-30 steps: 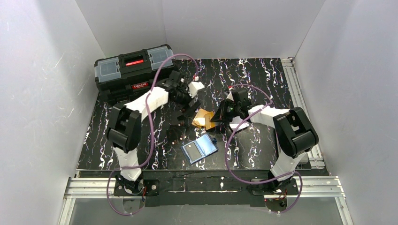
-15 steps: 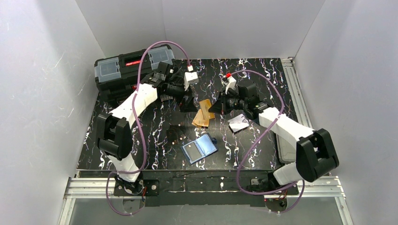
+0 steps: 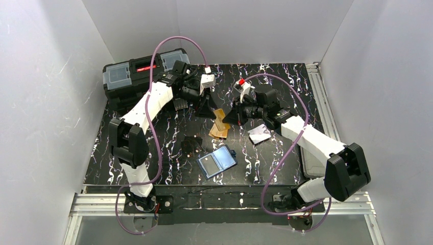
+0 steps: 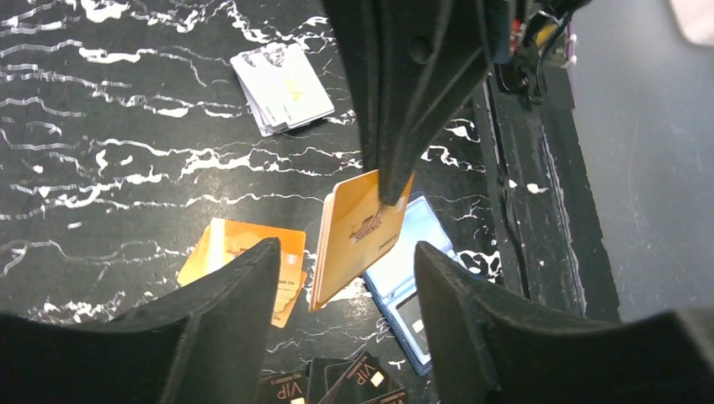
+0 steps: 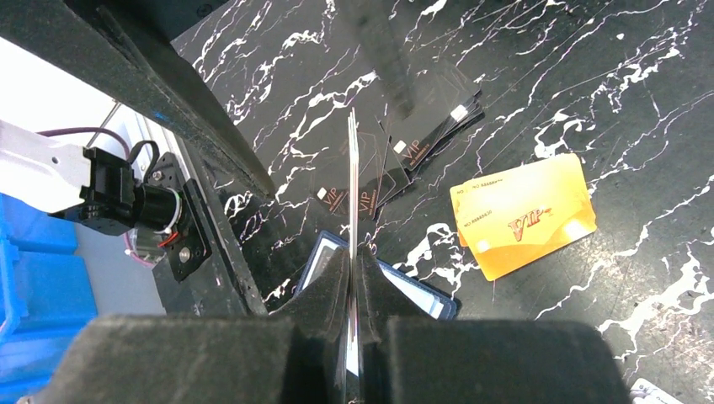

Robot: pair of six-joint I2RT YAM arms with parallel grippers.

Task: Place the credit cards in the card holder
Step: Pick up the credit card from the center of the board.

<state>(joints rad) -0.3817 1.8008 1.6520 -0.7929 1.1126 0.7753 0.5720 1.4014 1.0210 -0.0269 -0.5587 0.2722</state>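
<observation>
The right claw (image 5: 354,263) is pinched shut on one orange card (image 4: 358,231), gripping it by the corner of a short edge. The card stands tilted on edge. Its long axis runs away from the claw's tip toward the far left. From the right wrist it shows as no more than a thin line. It is stiff, glossy plastic with rounded corners and dark lettering on its face.

The left claw (image 4: 345,251) faces it from the far left with its jaws wide. One black finger stands on either side of the card and neither touches it.

Just beneath, in the middle of the surface (image 3: 275,76), two loose orange cards (image 4: 244,261) lie flat and overlapping. Right of them sits a small fanned stack of whitish cards (image 3: 259,133).

Nearer, the card holder (image 3: 217,161) lies spread open. It has a navy rim and a light blue inside under clear pockets, and its long axis slants from near left to far right. Left of it are several black cards (image 3: 191,144) with VIP printed on them, fanned out.

The surface is black with white marbled veins. A black toolbox (image 3: 143,74) with grey lid panels sits at the far left.
</observation>
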